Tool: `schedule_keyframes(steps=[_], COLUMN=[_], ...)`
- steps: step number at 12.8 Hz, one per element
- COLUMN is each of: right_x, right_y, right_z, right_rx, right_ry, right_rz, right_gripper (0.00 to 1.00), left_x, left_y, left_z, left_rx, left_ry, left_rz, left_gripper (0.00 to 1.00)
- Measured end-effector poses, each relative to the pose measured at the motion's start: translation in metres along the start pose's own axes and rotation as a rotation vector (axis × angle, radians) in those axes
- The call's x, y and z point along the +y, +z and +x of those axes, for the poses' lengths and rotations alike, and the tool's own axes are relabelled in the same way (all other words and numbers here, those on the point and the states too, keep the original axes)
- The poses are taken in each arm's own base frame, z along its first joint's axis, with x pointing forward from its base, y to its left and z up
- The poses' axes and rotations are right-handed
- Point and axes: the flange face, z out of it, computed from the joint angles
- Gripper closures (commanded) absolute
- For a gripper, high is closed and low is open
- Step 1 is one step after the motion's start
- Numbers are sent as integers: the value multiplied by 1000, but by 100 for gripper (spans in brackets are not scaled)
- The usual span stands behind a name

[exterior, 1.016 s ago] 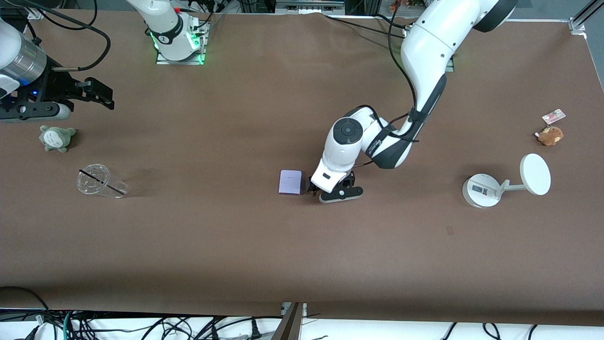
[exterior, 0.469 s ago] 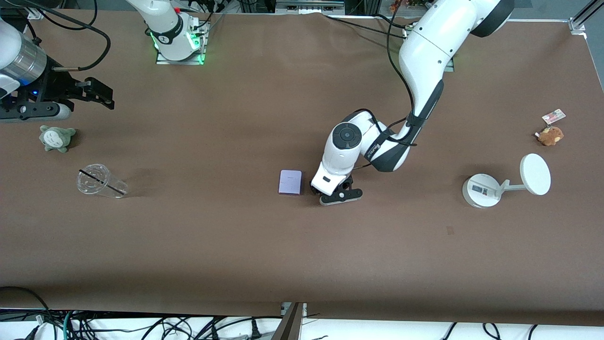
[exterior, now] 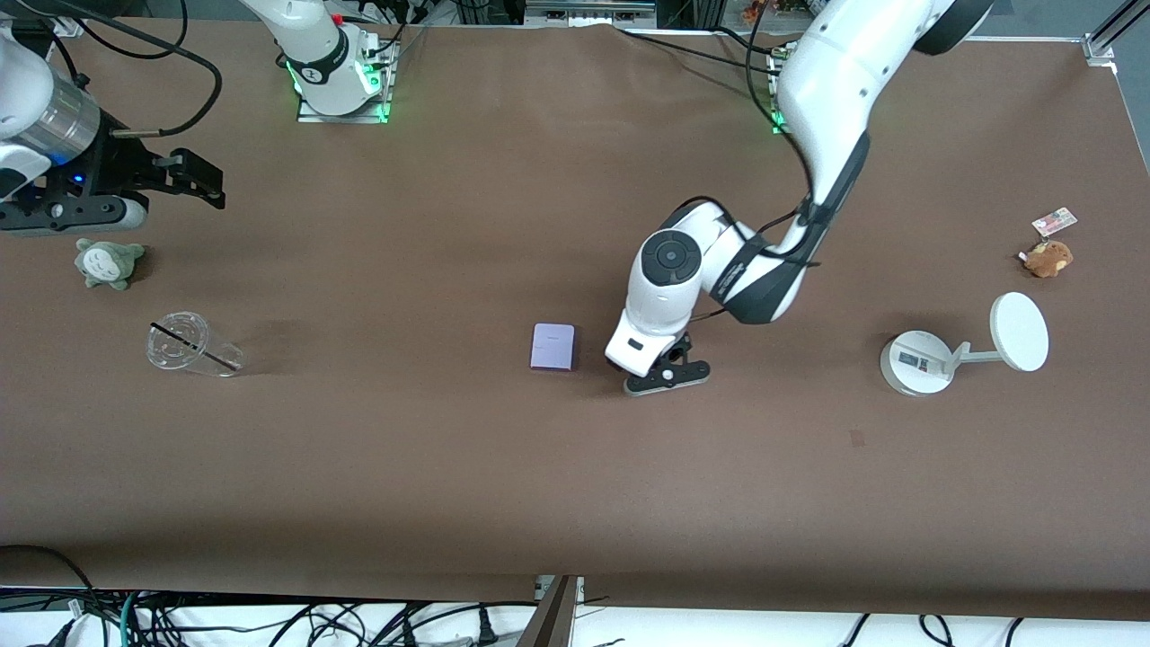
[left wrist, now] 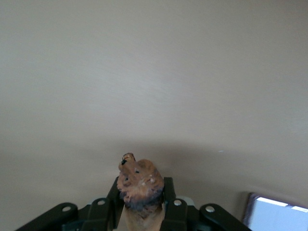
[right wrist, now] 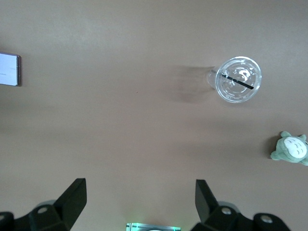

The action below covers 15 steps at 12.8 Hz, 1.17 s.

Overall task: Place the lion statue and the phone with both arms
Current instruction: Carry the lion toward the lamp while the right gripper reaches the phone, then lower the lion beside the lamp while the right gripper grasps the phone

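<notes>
The lion statue (left wrist: 139, 179) is orange-brown with a darker mane end. It sits clamped between the fingers of my left gripper (left wrist: 142, 188). In the front view the left gripper (exterior: 663, 370) is low over the table beside the phone (exterior: 552, 347), toward the left arm's end, and the hand hides the lion. The phone is a flat lavender-white slab lying on the table; it also shows in the left wrist view (left wrist: 276, 214) and the right wrist view (right wrist: 9, 69). My right gripper (exterior: 199, 177) waits open and empty above the right arm's end of the table, jaws wide apart (right wrist: 140, 188).
A clear plastic cup (exterior: 193, 346) with a black straw stands upright near a grey-green plush (exterior: 110, 261). At the left arm's end are a white round-based stand with a disc (exterior: 961, 346) and a brown plush with a tag (exterior: 1048, 256).
My left gripper has shifted with the lion away from the phone toward the left arm's end. The right arm has barely moved.
</notes>
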Motion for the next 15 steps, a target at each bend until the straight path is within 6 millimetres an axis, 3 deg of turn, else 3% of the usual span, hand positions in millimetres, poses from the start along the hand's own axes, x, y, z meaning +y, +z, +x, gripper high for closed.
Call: schedule_keyframes(steps=[2, 4, 7, 9, 10, 11, 15], right_x=[-3, -17, -74, -127, -152, -174, -241], right_y=[10, 26, 61, 88, 105, 122, 200], right_z=[5, 14, 36, 49, 55, 61, 84], right_rx=[-18, -47, -51, -27, -13, -4, 23], right_ry=[-6, -32, -121, -129, -110, -87, -2], right_rz=[1, 0, -4, -7, -5, -3, 17], right_gripper=[0, 0, 0, 0, 0, 0, 0], left_x=[-41, -89, -178, -250, -276, -292, -323], left_y=[-42, -72, -100, -103, -100, -94, -53], left_z=[23, 46, 90, 117, 124, 126, 117], left_rx=[-26, -61, -134, -165, -175, -184, -210], left_ry=[64, 126, 194, 256, 287, 319, 451], left_rz=[73, 123, 67, 10, 0, -4, -22], left_gripper=[86, 85, 85, 85, 85, 85, 83])
